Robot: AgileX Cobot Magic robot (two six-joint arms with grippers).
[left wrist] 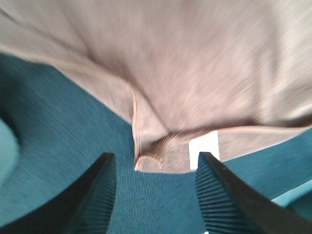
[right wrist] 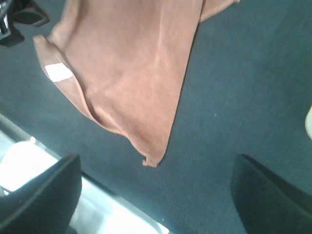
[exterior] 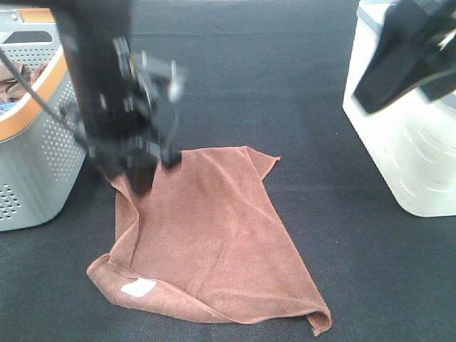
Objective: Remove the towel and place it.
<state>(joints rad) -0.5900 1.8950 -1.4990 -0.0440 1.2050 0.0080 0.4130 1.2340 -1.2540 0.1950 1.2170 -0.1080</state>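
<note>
Towel [exterior: 214, 235] lies spread on the dark counter [exterior: 306, 107], clear of the grey basket [exterior: 32, 164] at nine o'clock and well apart from the white bin [exterior: 410, 135] at three o'clock. Its white label [exterior: 138, 288] sits near the seven o'clock corner.

Left claw [exterior: 153, 167] hangs over the towel's eleven o'clock corner; the wrist view shows its jaws spread with nothing between them. Right claw [right wrist: 156, 195] sits high and away, jaws spread wide, empty.

Risks, as we judge them:
- Towel is not flat: one edge is folded over on top along the nine o'clock side and the five o'clock corner curls up. Left so, placement may count as untidy.
- Left claw is well above the cloth; a ribbed finger [left wrist: 97, 195] could snag the pile if lowered and drag the corner.
- Left wrist picture is blurred, so fine contact cannot be judged.

Materials: soft reddish-brown pile, stitched hem, limp drape. Basket is perforated grey with an orange rim. Bin is textured plastic. Counter is matte and finely textured.
</note>
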